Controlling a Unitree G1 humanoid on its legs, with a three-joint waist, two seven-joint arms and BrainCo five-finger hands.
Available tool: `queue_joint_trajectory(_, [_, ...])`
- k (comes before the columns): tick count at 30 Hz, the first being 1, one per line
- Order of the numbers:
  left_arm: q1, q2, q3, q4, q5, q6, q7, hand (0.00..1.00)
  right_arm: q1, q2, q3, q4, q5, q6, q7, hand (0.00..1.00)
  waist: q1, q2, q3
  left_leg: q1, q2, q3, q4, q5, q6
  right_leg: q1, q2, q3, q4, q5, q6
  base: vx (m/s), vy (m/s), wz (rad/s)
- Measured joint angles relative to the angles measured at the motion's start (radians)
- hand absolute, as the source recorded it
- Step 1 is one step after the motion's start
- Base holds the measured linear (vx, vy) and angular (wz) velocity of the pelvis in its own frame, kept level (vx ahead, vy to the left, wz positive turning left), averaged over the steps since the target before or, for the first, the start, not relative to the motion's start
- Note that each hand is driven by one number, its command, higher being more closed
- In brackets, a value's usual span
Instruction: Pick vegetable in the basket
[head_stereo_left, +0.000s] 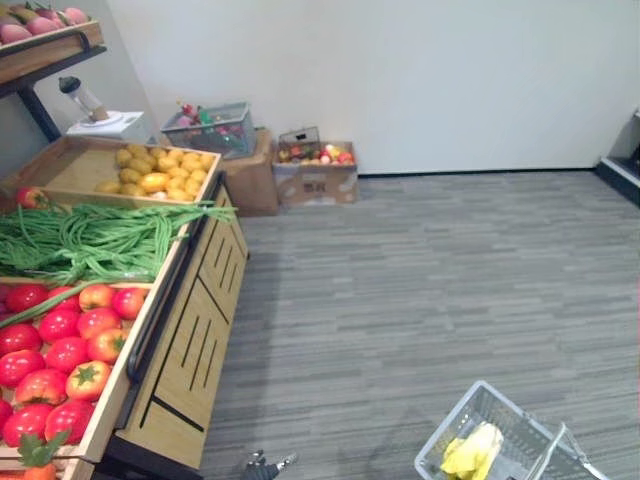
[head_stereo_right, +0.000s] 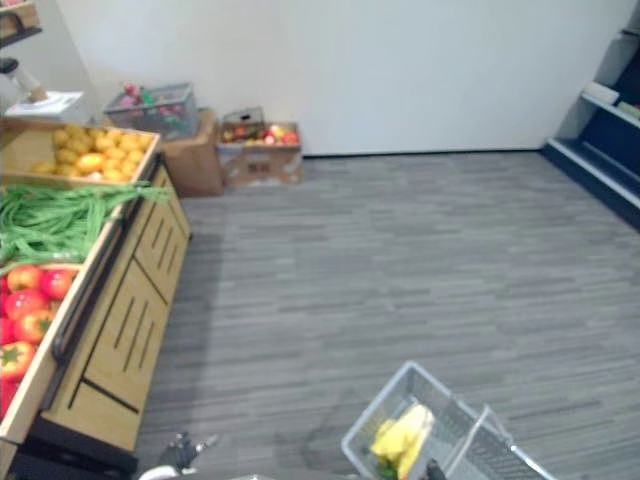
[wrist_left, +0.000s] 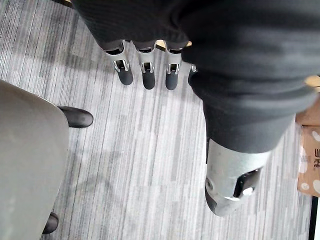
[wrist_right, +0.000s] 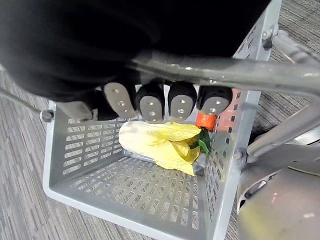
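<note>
**Right hand carries the basket, left hand free to pick**

The right hand (wrist_right: 165, 102) has its fingers (wrist_right: 117, 100) curled tight round the handle (wrist_right: 250, 75) of the grey basket (wrist_right: 80, 150), so one arm takes the load. Mid-frame below them lie a yellow vegetable (wrist_right: 160, 142) and an orange one (wrist_right: 205, 120). The left hand (wrist_left: 171, 75), fingers (wrist_left: 124, 72) straight and apart, hangs empty over the carpet (head_stereo_left: 420, 280). I'd guess it is kept free for the tomatoes (head_stereo_left: 60, 340) and green beans (head_stereo_left: 90, 235) on the stand (head_stereo_left: 190, 350) at left.

A wooden stand (head_stereo_left: 190, 340) at left held tomatoes (head_stereo_left: 60, 350), green beans (head_stereo_left: 90, 240) and yellow produce (head_stereo_left: 160, 172). A grey basket (head_stereo_left: 447, 428) containing a yellow vegetable (head_stereo_left: 472, 452) was at lower right, over grey floor (head_stereo_left: 420, 270).
</note>
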Motion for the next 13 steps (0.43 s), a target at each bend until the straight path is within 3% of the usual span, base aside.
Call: queue_joint_trajectory(13, [0.008,0.001,0.041,-0.005,0.002,-0.001,-0.014,0.0,-0.003,-0.001,-0.034,0.001,-0.018,0.001,0.001,1.0,-0.001,0.01,-0.018,0.022,-0.001,0.025,0.007,-0.01,-0.011,0.018,0.005,0.024,-0.007,0.012,0.002,0.11,0.007,-0.03])
